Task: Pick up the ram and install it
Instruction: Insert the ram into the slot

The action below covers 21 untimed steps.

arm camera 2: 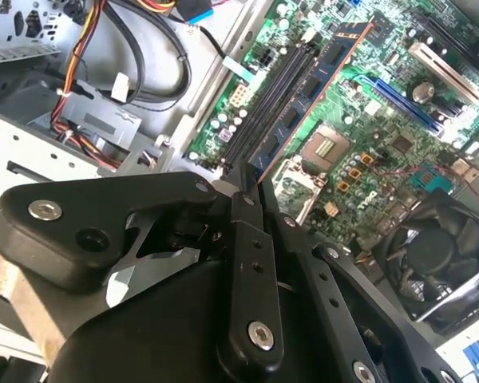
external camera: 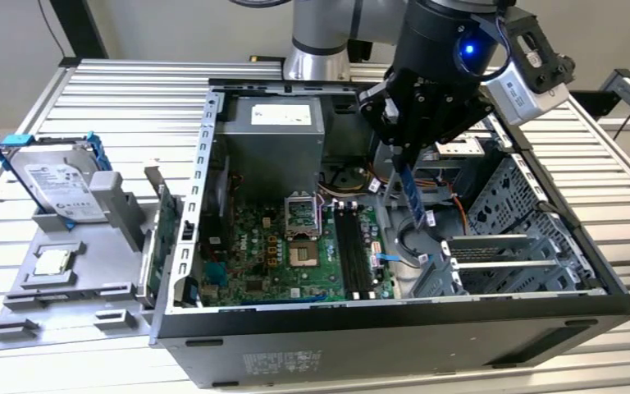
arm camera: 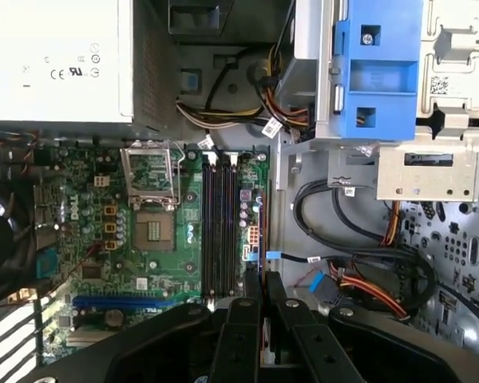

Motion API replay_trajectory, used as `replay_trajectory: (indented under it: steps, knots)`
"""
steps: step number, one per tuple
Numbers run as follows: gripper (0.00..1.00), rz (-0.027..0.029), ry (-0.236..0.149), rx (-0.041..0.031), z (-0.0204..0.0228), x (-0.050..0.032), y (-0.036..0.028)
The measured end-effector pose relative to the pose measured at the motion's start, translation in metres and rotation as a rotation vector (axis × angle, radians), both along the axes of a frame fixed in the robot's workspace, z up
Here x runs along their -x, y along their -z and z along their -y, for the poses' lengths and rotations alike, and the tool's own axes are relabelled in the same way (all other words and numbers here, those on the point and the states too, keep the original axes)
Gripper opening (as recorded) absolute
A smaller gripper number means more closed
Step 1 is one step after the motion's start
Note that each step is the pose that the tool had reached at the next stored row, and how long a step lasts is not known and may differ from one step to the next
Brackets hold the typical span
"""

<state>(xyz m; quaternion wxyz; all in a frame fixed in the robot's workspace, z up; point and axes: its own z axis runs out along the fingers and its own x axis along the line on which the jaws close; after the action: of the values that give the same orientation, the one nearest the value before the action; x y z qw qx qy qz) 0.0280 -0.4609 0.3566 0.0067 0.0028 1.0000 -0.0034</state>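
gripper (external camera: 405, 148): fingers pinching the ram, hanging over the open PC case (external camera: 403, 328)
ram (external camera: 412, 193): thin dark-blue stick w/ chips, pointing down twd black memory slots (arm camera: 219, 223)
labels: can't tell

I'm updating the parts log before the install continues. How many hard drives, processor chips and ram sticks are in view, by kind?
Hard drive, in its blue frame on the grey stand: 1
Processor chip, lying on the same stand: 1
Ram, held by the tool over the open case: 1
Total: 3
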Motion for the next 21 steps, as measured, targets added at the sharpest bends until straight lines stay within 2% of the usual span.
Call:
replay_trajectory:
  steps: [21]
  knots:
    - [0.0, 0.0001, 0.0, 0.0005, -0.0005, -0.0008, 0.0383]
